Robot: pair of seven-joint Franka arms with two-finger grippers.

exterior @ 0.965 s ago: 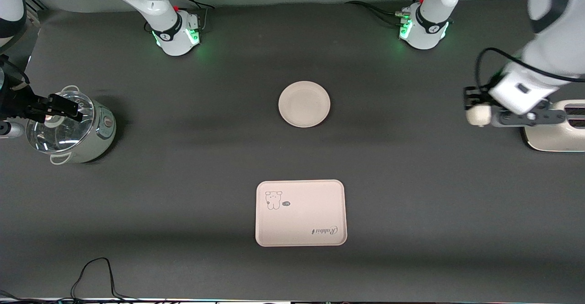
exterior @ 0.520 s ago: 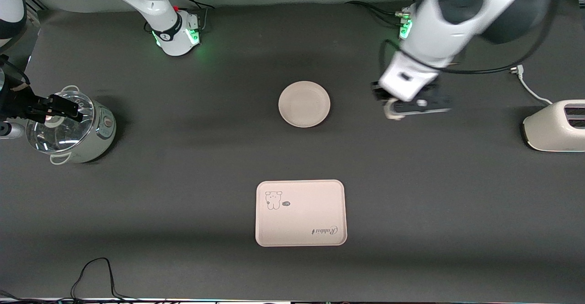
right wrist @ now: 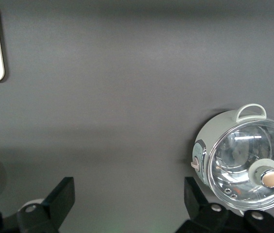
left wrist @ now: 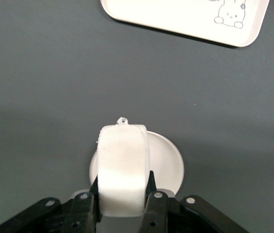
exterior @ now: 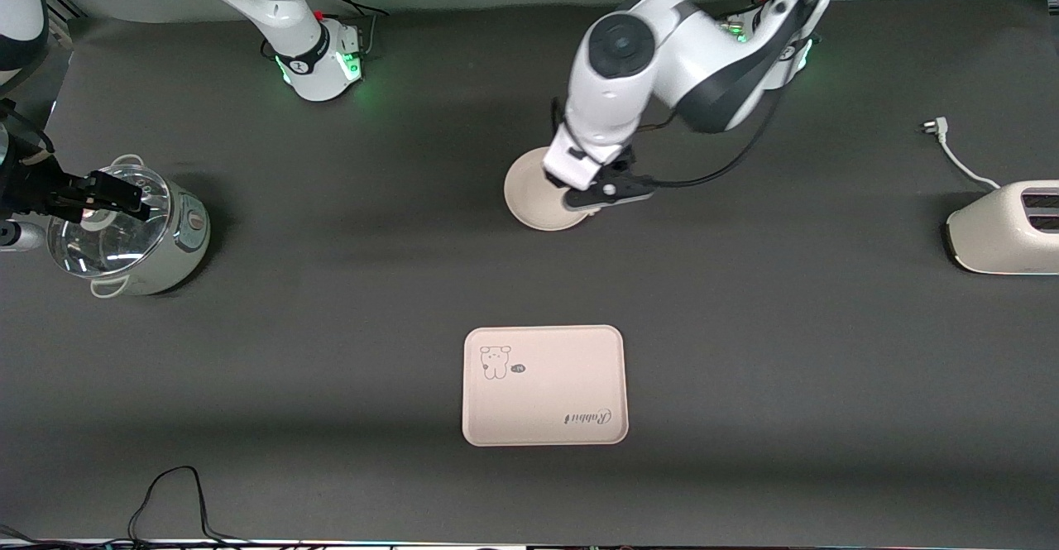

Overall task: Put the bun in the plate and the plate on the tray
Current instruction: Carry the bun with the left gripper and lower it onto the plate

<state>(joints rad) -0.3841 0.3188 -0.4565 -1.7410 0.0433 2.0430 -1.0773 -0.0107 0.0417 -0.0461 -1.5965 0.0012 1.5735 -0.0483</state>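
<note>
One tool mattered: the left tool (left wrist: 122, 194) pinched the bun (left wrist: 123, 167) over the plate (exterior: 534, 198), having swung in from the toaster (exterior: 1005, 227); it should have lowered centrally before releasing. The right tool (right wrist: 127, 204) waited spread and empty above the cooker (exterior: 132, 231). The tray (exterior: 543, 385) lay nearer the camera on the table (exterior: 745, 368).

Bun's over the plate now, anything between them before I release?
Nothing visible does. The left gripper holds the small white oblong bun over the round cream plate, whose bare dish shows beneath it.
</note>
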